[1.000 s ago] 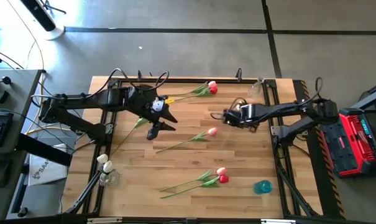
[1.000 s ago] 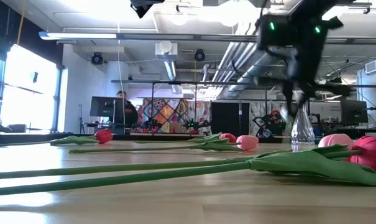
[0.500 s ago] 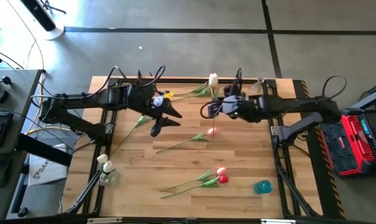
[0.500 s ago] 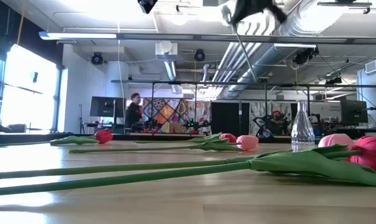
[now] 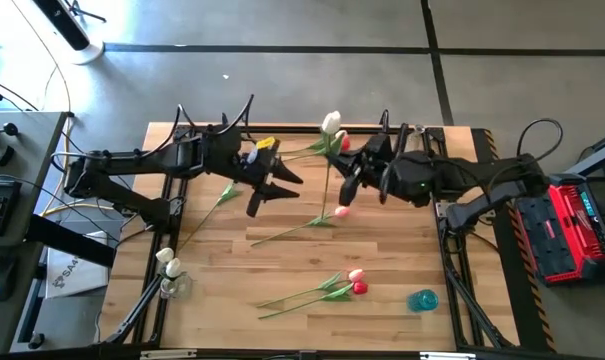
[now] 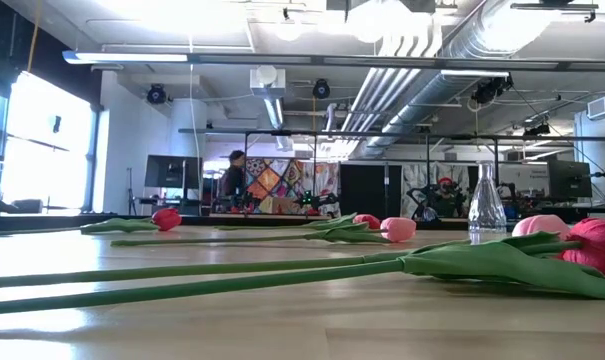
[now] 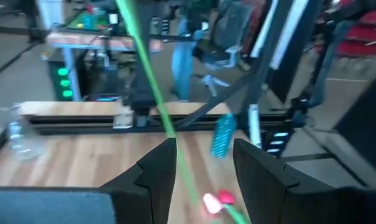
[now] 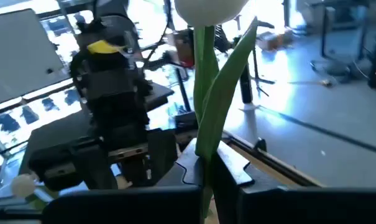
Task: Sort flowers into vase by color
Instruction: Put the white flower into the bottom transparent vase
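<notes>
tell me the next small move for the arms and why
Probably the left gripper closes on the stem: the right gripper holds the white tulip up, and that stem runs between the left gripper's open fingers in the left wrist view.

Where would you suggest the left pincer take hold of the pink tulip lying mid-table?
Probably mid-stem, from straight above: the pink tulip lies flat, its thin stem clear there. The open left pincer is close; the right pincer holds the white tulip.
</notes>
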`<act>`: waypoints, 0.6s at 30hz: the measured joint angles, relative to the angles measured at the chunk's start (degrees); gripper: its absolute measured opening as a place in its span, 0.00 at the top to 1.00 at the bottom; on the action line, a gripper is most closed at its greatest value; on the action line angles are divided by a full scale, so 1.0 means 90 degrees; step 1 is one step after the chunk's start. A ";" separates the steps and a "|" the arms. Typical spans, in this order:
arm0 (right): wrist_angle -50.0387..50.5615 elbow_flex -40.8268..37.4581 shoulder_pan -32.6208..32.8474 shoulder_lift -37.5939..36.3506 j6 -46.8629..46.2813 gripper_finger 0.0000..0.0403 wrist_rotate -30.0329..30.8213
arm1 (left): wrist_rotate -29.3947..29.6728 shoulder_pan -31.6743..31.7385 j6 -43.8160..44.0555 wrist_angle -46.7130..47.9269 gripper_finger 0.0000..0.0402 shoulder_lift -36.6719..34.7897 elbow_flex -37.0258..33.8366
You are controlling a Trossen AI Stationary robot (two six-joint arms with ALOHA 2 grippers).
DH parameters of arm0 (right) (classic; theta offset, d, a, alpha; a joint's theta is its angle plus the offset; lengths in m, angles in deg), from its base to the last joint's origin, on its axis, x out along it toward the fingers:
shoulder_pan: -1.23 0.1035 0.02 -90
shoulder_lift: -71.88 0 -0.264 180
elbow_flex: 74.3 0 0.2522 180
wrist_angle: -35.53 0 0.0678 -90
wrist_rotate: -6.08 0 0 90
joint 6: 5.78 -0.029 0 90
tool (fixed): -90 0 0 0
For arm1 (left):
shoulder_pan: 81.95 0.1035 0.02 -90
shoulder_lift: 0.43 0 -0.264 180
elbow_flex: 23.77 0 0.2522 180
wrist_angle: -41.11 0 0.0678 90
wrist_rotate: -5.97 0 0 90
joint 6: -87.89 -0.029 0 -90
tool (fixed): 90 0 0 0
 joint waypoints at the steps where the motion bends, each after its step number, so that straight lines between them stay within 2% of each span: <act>1: -0.0110 -0.0002 0.0045 0.0009 0.0139 1.00 -0.0071 | -0.0014 -0.0023 0.0034 -0.0161 0.63 0.0040 0.0000; 8: -0.0987 -0.0002 0.0217 0.0271 0.1017 1.00 -0.0621 | -0.0133 -0.0112 0.0196 -0.0925 0.63 0.0208 0.0002; 11: -0.1206 -0.0002 0.0235 0.0314 0.1164 1.00 -0.0844 | -0.0383 -0.0147 0.0215 -0.1193 0.63 0.0327 0.0006; 18: -0.1346 -0.0002 0.0248 0.0373 0.1270 1.00 -0.1198 | -0.0406 -0.0191 0.0234 -0.1400 0.66 0.0392 -0.0002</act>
